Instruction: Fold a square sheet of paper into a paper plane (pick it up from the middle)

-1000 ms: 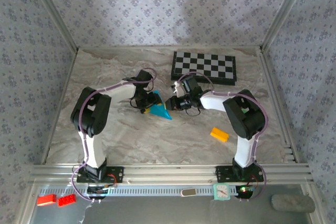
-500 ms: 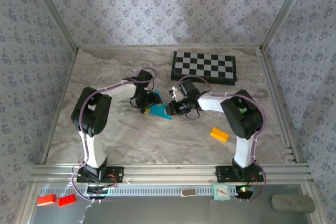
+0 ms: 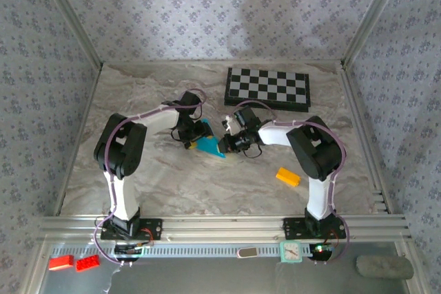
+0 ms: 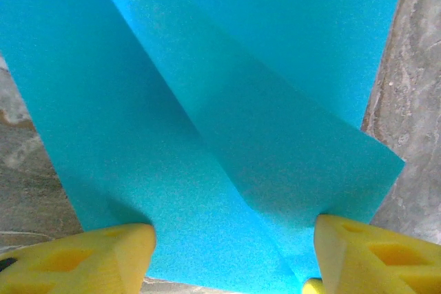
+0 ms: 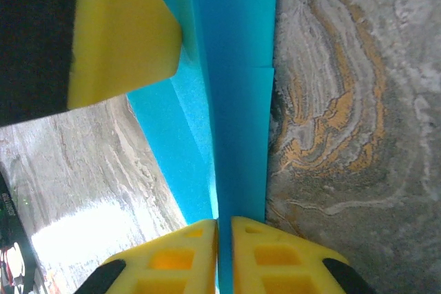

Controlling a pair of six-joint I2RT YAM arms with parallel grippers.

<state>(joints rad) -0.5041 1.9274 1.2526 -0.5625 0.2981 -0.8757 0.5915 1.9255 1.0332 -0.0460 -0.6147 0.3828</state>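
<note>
The cyan-blue paper (image 3: 208,144), folded narrow with a pointed end, lies on the marble table between the two grippers. In the left wrist view the paper (image 4: 207,101) shows a diagonal crease and an upper flap. My left gripper (image 4: 234,242) stands open over it, one yellow fingertip on each side of the paper's near end. From above, my left gripper (image 3: 191,133) sits at the paper's left end. My right gripper (image 5: 224,228) is closing on a standing fold of the paper (image 5: 238,101), its pads not yet pinching the edge. From above, my right gripper (image 3: 226,144) is at the paper's right tip.
A chessboard (image 3: 269,87) lies at the back right of the table. A small yellow-orange block (image 3: 288,176) rests to the front right. Patterned walls close in three sides. The left arm's yellow finger (image 5: 124,32) appears in the right wrist view.
My right gripper has shifted a little left and nearer, up against the paper's right tip. The left arm and the paper have hardly moved.
</note>
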